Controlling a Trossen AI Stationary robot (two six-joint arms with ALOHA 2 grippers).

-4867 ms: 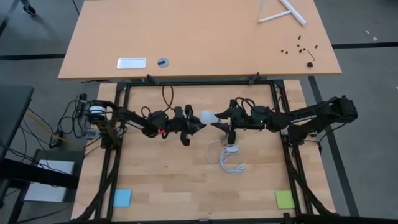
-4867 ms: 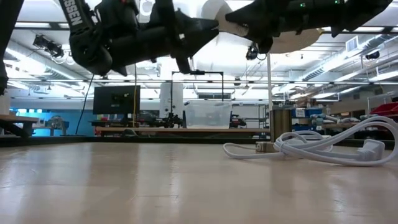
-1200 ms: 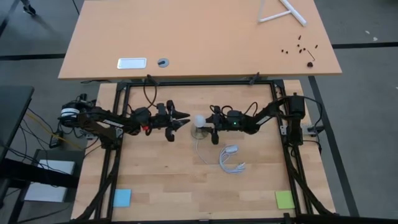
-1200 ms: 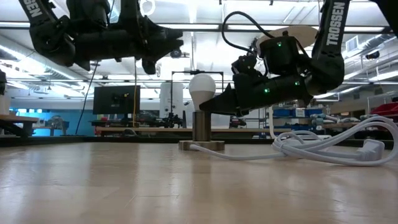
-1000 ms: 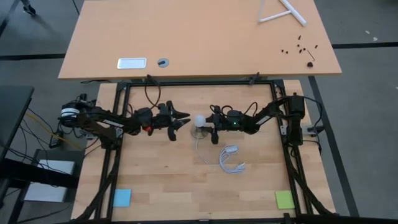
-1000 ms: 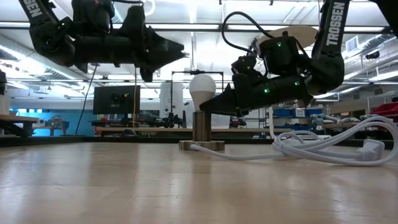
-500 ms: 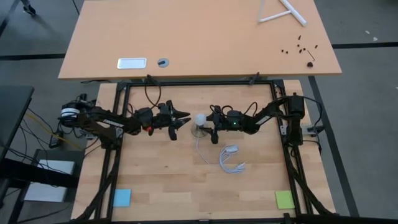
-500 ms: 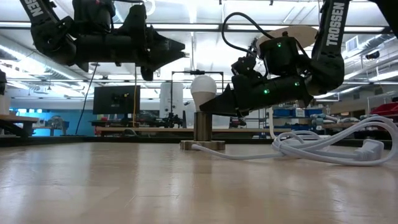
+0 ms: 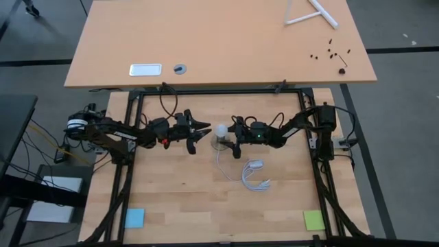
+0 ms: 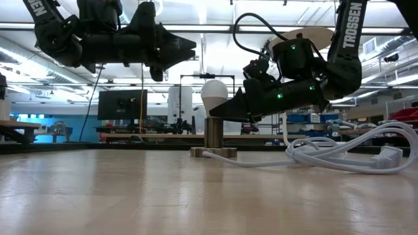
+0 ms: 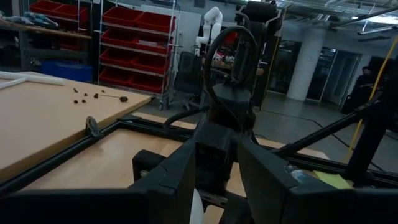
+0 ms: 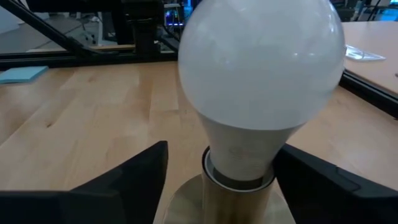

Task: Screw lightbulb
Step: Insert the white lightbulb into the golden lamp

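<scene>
- Desk (image 9: pixel 185 199): near its front edge lie a blue sticky pad (image 9: pixel 134 217) and a green sticky pad (image 9: pixel 314 219).
- White cord (image 9: pixel 255 175): coiled on the desk, near the socket.
- Lightbulb (image 10: pixel 214 96): upright in the metal socket (image 10: pixel 213 134), mid-desk; its neck sits in the socket's collar.
- Right claw (image 10: pixel 225 111): low beside the bulb, open; its fingers (image 12: pixel 134 171) flank the socket without touching the bulb.
- Left claw (image 10: pixel 186 49): raised above the desk, apart from the bulb; fingers spread, holding nothing.
- Far side: a second desk (image 9: pixel 219 41) carries a white frame (image 9: pixel 309 12) and small dark parts (image 9: pixel 333 51).
</scene>
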